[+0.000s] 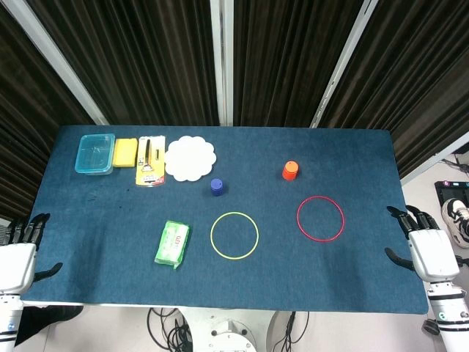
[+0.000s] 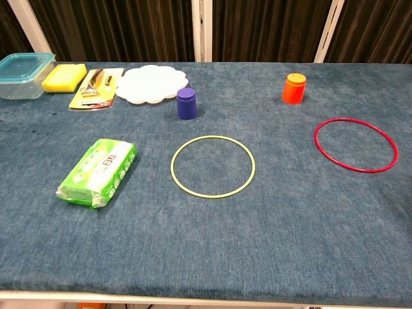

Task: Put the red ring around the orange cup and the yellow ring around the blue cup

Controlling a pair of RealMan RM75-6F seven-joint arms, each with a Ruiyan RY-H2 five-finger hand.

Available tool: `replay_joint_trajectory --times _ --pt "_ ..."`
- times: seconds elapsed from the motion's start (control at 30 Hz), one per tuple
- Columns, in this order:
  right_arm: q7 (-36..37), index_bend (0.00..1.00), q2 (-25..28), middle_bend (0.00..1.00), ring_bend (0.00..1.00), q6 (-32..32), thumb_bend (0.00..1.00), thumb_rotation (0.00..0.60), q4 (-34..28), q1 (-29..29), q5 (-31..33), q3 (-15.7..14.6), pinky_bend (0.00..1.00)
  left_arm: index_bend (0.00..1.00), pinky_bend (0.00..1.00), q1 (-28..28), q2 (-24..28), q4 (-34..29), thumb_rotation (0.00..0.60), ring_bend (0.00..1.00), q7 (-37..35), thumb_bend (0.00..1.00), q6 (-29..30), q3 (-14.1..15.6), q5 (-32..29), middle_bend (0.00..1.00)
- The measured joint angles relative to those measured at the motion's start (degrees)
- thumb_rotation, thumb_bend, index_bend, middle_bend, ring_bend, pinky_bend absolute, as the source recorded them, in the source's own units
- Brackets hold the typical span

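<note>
The red ring (image 1: 320, 218) (image 2: 355, 144) lies flat on the blue cloth, right of centre. Behind it stands the upturned orange cup (image 1: 290, 170) (image 2: 293, 88), outside the ring. The yellow ring (image 1: 234, 235) (image 2: 212, 166) lies flat near the middle, with the upturned blue cup (image 1: 218, 186) (image 2: 186, 103) just behind it and outside it. My left hand (image 1: 18, 253) hangs off the table's left edge, fingers apart, holding nothing. My right hand (image 1: 425, 246) hangs off the right edge, fingers apart and empty. Neither hand shows in the chest view.
A green tissue pack (image 1: 172, 243) (image 2: 98, 172) lies left of the yellow ring. Along the back left are a clear blue-lidded box (image 1: 94, 153) (image 2: 22, 74), a yellow sponge (image 1: 124, 152) (image 2: 64, 77), a carded tool (image 1: 149, 161) (image 2: 96, 88) and a white scalloped plate (image 1: 190, 158) (image 2: 153, 84).
</note>
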Motion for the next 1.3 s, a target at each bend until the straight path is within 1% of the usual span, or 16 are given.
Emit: replay_joint_trajectory --times 0.13,0.23,0.3,0.4,0.47,0.53,0.7,0.87,1.17,1.3 --pt "0.1 0.17 -0.1 0.27 0.12 -0.9 0.11 0.600 -0.1 0.3 0.4 -0.1 0.20 0.06 0.00 -0.1 0.1 -0.1 0.600 0.00 0.2 0.09 -0.3 0.0 -0.2 0.06" --pt "0.7 0.20 -0.1 0.27 0.12 -1.3 0.11 0.600 -0.2 0.6 0.1 -0.3 0.19 0.06 0.00 -0.1 0.2 -0.3 0.600 0.00 0.3 0.09 -0.2 0.0 -0.1 0.06" --pt "1.3 0.22 0.0 0.26 0.10 -1.7 0.11 0.600 -0.3 0.9 -0.5 -0.5 0.16 0.06 0.00 0.0 0.2 -0.4 0.600 0.00 0.4 0.09 0.0 0.0 0.1 0.06" --pt "2.3 0.28 -0.2 0.21 0.01 -3.2 0.11 0.600 -0.5 1.8 -1.5 -1.0 0.03 0.06 0.00 0.1 0.2 -0.5 0.600 0.00 0.4 0.09 0.3 0.0 0.3 0.06" --pt "2.8 0.33 -0.8 0.19 0.00 -4.5 0.13 0.600 -0.2 2.8 -2.2 -1.2 0.00 0.06 0.00 0.1 0.1 -0.5 0.600 0.00 0.4 0.09 0.4 0.1 0.4 0.06" --pt "3.1 0.38 -1.9 0.17 0.00 -5.5 0.15 0.600 0.6 3.7 -2.7 -1.3 0.00 0.06 0.00 0.1 0.1 -0.6 0.600 0.00 0.4 0.09 0.4 0.2 0.5 0.06" --pt "3.5 0.43 -6.6 0.16 0.00 -9.0 0.16 0.600 5.2 6.4 -3.0 -1.3 0.00 0.06 0.00 0.1 0.0 -0.6 0.600 0.00 0.3 0.09 0.2 0.3 0.6 0.06" --pt "3.8 0.47 -12.4 0.16 0.00 -12.2 0.21 0.600 11.3 9.0 -2.8 -1.2 0.00 0.06 0.00 0.0 0.1 -0.5 0.600 0.00 0.3 0.09 0.1 0.3 0.6 0.06" --pt "6.4 0.49 -20.7 0.17 0.00 -17.1 0.24 0.600 21.2 12.5 -1.6 -1.6 0.00 0.06 0.00 -0.2 -0.2 -0.2 0.600 0.00 0.1 0.09 -0.6 0.3 0.3 0.06" --pt "7.9 0.50 -22.6 0.18 0.00 -18.4 0.26 0.600 23.9 13.5 -1.0 -1.9 0.00 0.06 0.00 -0.1 -0.2 -0.1 0.600 0.00 0.1 0.09 -0.7 0.2 0.0 0.06"
